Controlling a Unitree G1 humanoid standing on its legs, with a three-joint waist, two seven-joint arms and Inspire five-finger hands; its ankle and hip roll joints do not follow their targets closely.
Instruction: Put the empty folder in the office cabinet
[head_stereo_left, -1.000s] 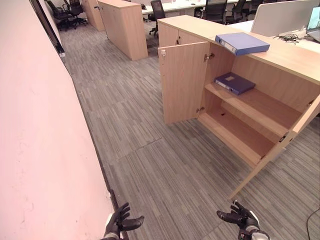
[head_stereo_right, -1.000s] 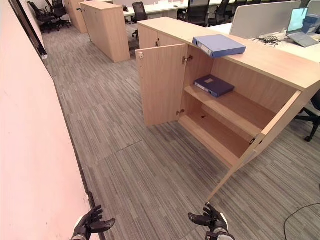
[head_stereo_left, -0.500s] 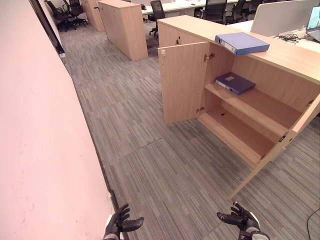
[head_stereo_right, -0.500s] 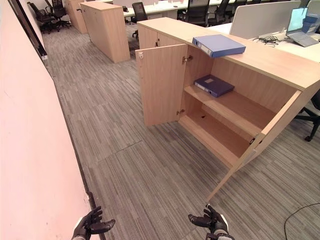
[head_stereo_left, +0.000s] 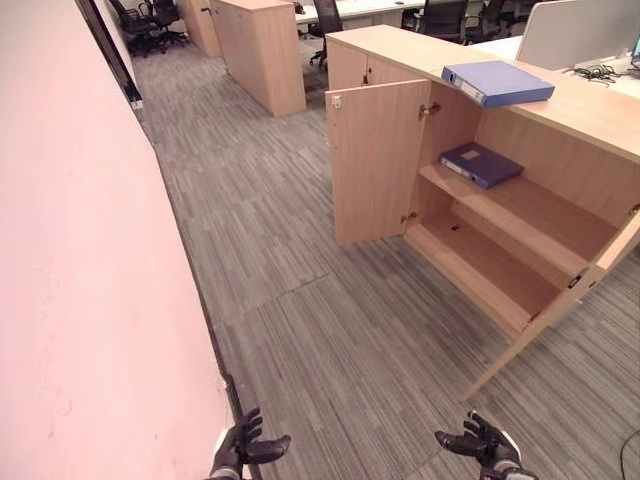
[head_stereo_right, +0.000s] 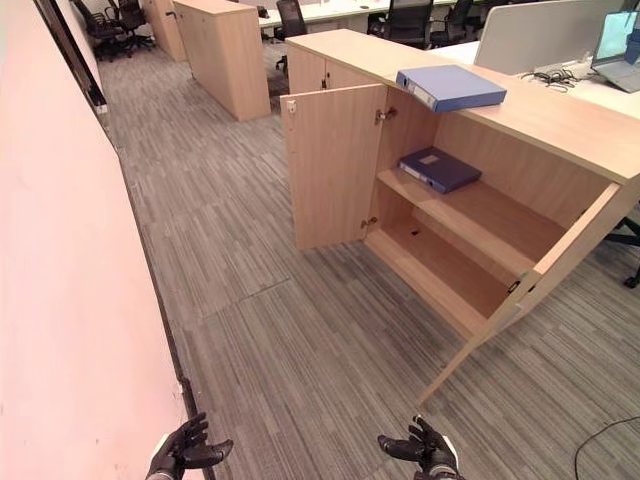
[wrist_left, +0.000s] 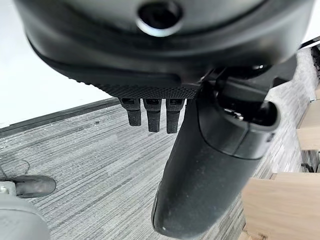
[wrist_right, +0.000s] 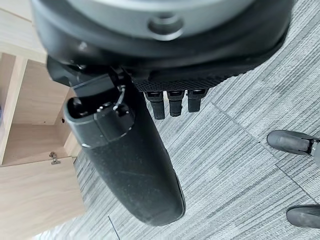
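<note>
A light blue folder (head_stereo_left: 498, 82) lies flat on top of the wooden office cabinet (head_stereo_left: 590, 112). A darker blue folder (head_stereo_left: 481, 164) rests on the cabinet's upper shelf, behind the open left door (head_stereo_left: 375, 160). The right door (head_stereo_left: 560, 305) also stands open. Both my hands hang low, far from the cabinet, over the carpet. My left hand (head_stereo_left: 243, 449) is open and holds nothing. My right hand (head_stereo_left: 477, 444) is open too, with nothing in it. In the wrist views the left hand (wrist_left: 200, 165) and the right hand (wrist_right: 130, 155) have straight fingers.
A pale wall (head_stereo_left: 80, 280) runs along my left. Grey striped carpet (head_stereo_left: 300, 300) stretches between me and the cabinet. Another wooden cabinet (head_stereo_left: 265, 50) stands further back, with office chairs (head_stereo_left: 150, 20) and desks behind it.
The whole picture has shifted slightly, so the camera has moved. The folders, cabinet and hands keep their places.
</note>
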